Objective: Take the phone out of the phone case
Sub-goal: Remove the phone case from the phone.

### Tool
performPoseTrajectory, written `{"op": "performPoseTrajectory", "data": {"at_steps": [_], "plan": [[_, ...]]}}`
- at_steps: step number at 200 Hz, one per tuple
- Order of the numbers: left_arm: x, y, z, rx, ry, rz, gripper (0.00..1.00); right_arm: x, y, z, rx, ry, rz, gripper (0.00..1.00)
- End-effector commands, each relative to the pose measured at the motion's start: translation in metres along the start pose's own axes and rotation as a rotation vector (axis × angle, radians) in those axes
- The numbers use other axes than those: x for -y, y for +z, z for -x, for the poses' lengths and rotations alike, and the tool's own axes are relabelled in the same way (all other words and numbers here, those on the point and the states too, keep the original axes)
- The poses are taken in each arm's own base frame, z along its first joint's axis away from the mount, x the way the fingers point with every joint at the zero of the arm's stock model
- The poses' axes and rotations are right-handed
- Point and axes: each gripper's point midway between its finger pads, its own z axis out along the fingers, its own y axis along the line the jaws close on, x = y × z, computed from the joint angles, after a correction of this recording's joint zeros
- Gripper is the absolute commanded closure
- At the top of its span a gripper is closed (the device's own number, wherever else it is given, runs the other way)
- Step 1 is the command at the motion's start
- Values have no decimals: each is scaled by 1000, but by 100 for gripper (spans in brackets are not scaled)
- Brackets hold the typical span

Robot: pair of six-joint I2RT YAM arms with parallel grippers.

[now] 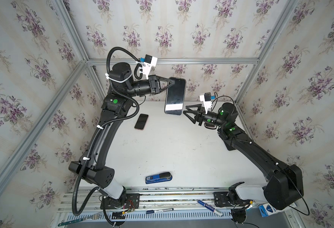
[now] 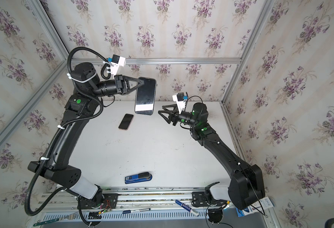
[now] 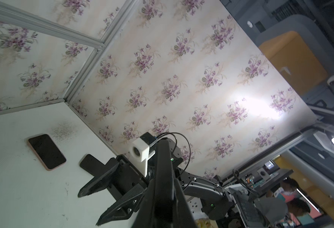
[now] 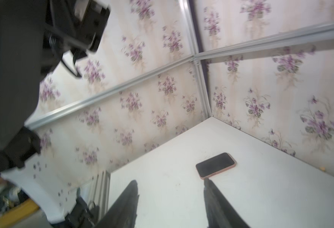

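Two sets of jaws, two states. The left jaws are pinched tight on the upper left corner of the held phone (image 1: 175, 96), which hangs lengthwise in the air, screen to the camera, at upper centre in both top views. The right jaws stand spread with nothing between them, just off the phone's lower right corner and apart from it. In the right wrist view only bare bench (image 4: 172, 197) shows in their gap.

I judge the task to be midway. The phone is lifted and gripped, and a thin dark rim runs all round it. Whether that rim is the case or the phone's own edge cannot be told. No loose case is clearly in view. A black slab (image 3: 92, 164) lies partly under the right jaws in the left wrist view, but what it is I cannot tell. If the case is on, peeling it off is what is left.

A pink phone (image 1: 141, 121) lies flat, down and left of the held one and well clear of both jaws.

The held phone's top end sits against the back wall (image 1: 211, 39) in the picture, so there is little room upward there. The right arm runs close to the right wall (image 1: 280, 88). The centre of the bench is open down to the stapler (image 1: 158, 177) at lower centre.
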Motion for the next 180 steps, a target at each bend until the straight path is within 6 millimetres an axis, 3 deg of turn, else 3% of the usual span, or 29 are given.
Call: {"op": "performPoseTrajectory", "data": {"at_steps": [1,33,73,177,180], "plan": [[-12,-5,20,128,-182,29,100,4,-6,13,3,300,-99,44],[-20,-7,25,194,-303,22,100,-35,-11,34,84,445,47,44],[-36,-6,26,242,-389,0,100,-68,-4,36,78,500,130,44],[-41,-9,20,264,-394,-16,100,-86,0,37,132,540,203,45],[-41,-10,20,265,-393,-16,100,-98,4,32,113,544,230,45]]}}
